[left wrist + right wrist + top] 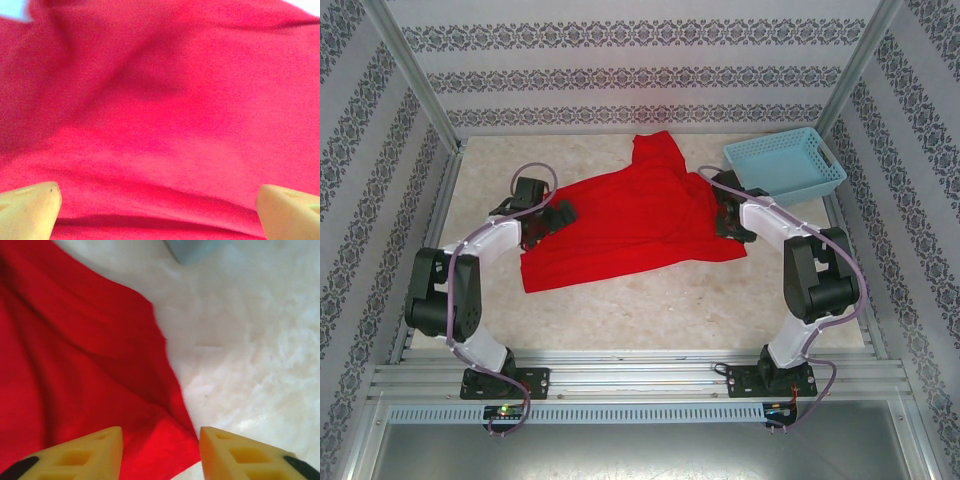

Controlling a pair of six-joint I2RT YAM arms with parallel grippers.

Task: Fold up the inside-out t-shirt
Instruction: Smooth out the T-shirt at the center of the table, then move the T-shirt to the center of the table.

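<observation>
The inside-out t-shirt (630,220), a plain bright red garment of soft fabric, lies spread on the pale, marbled worktop (650,310) between the two arms. Its near hem runs slanted from the left arm toward the right one. A narrower part reaches toward the far edge, just left of the light blue plastic basket (785,165), which stands in the far right corner.

No neat fold shows anywhere. The cloth is rumpled, with broad creases across its middle and a raised ridge toward the right side, and its outline is irregular rather than a squared rectangle. So the task looks to be at an early stage: the shirt is laid out roughly flat, and smoothing and all the folds remain to be done.

The left claw (560,213) sits at the shirt's left edge. In its wrist view the yellow fingers (30,207) stand wide apart low over the red fabric, clamping nothing. The right claw (728,225) is at the shirt's right edge. Its fingers (90,452) are parted to either side of the fabric's border, where the red meets bare worktop, and they have not closed on it. Both claws seem placed to take hold of opposite sides.
</observation>
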